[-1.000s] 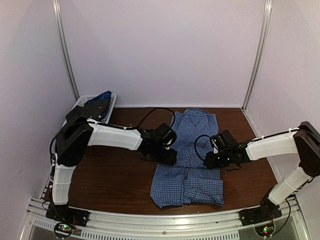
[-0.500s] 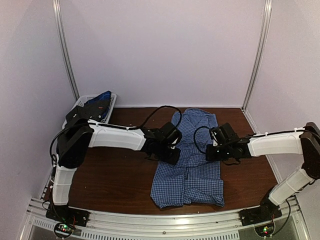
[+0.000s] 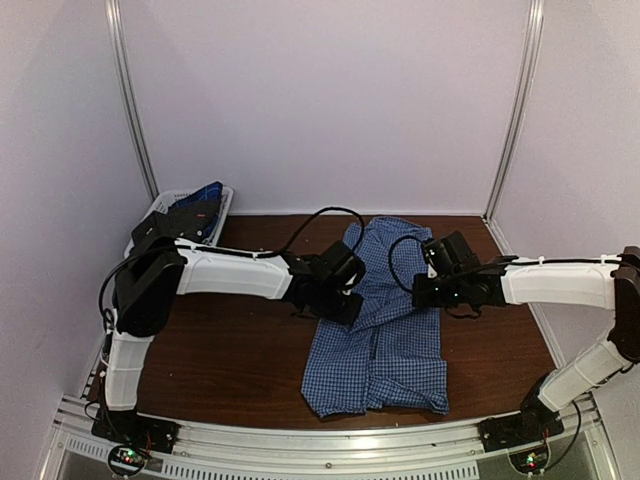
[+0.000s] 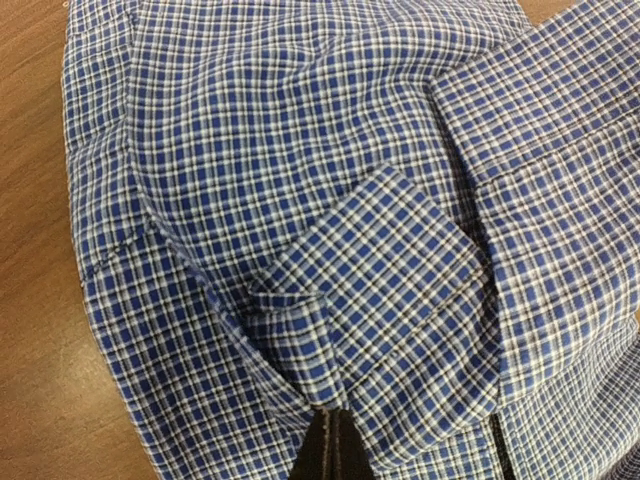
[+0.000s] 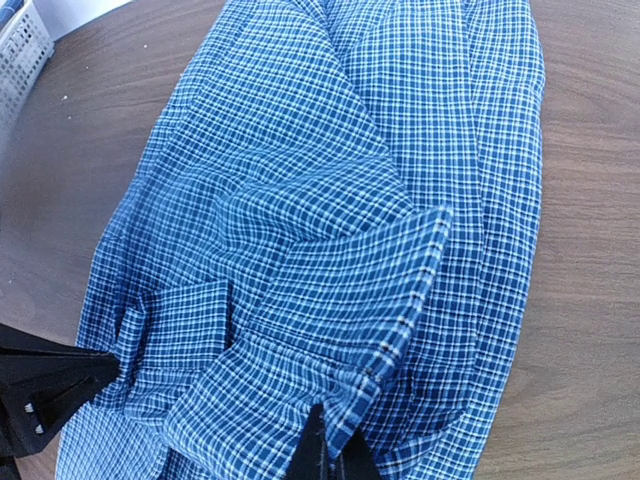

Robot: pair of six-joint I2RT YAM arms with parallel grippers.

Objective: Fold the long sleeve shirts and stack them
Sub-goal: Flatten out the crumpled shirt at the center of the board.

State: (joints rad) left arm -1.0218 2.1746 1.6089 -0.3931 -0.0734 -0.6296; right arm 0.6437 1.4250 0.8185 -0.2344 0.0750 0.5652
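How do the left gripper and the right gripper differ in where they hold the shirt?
The left gripper pinches the shirt at its left edge, the right gripper at its right edge. The left holds plain checked cloth beside a folded flap; the right holds a folded edge of the same cloth. Both are shut on the shirt.

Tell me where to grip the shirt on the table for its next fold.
The shirt lies as a narrow strip running front to back, its layered edges puckered up. Probably pinch the long side edges near mid-length, left gripper from the left, right gripper from the right; both jaws are shut there.
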